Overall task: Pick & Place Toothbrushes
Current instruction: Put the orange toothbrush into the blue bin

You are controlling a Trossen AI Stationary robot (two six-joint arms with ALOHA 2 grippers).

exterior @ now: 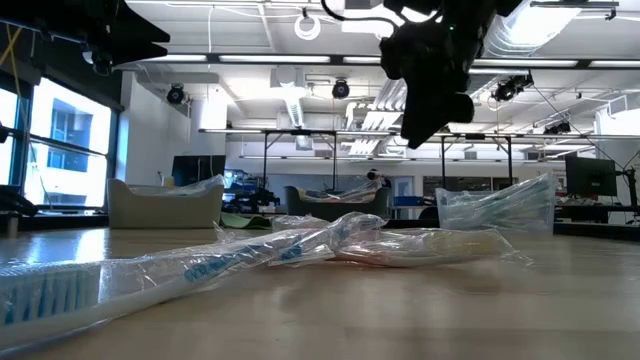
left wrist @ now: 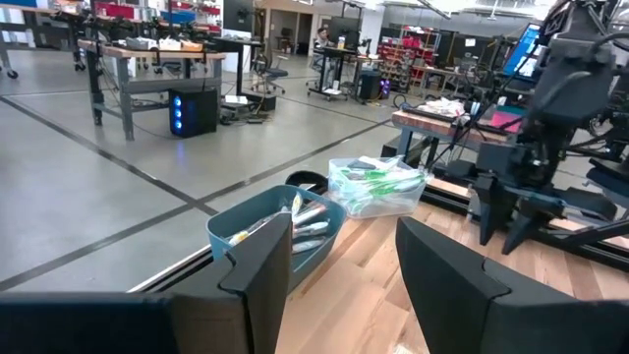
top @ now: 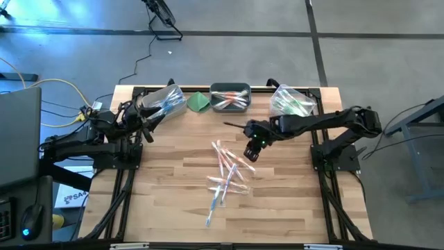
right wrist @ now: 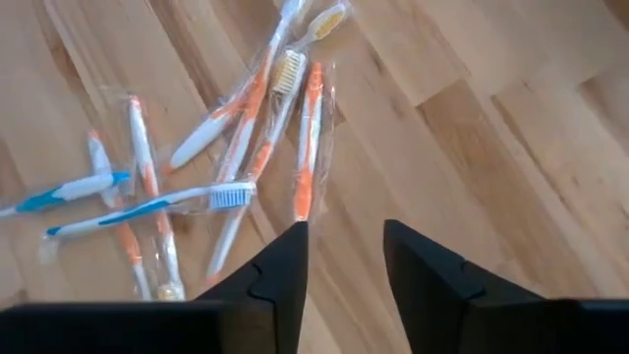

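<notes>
The right claw (top: pixel 251 154) hangs over the toothbrushes (top: pixel 225 177) scattered mid-surface (top: pixel 291 201), fingers parted and holding nothing, while the left claw (top: pixel 149 118) waits spread wide and empty by the back-left bin (top: pixel 163 101).

Desk (top: pixel 159 208) front and both sides of the toothbrushes (top: pixel 227 173) lie bare, giving free passage. Three bins (top: pixel 229 98) and a green cloth (top: pixel 199 102) line the far edge. The right gripper (top: pixel 252 154) hangs above the pile.

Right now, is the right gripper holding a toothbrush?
No. The right gripper hangs open and empty above the loose toothbrushes on the table.
</notes>
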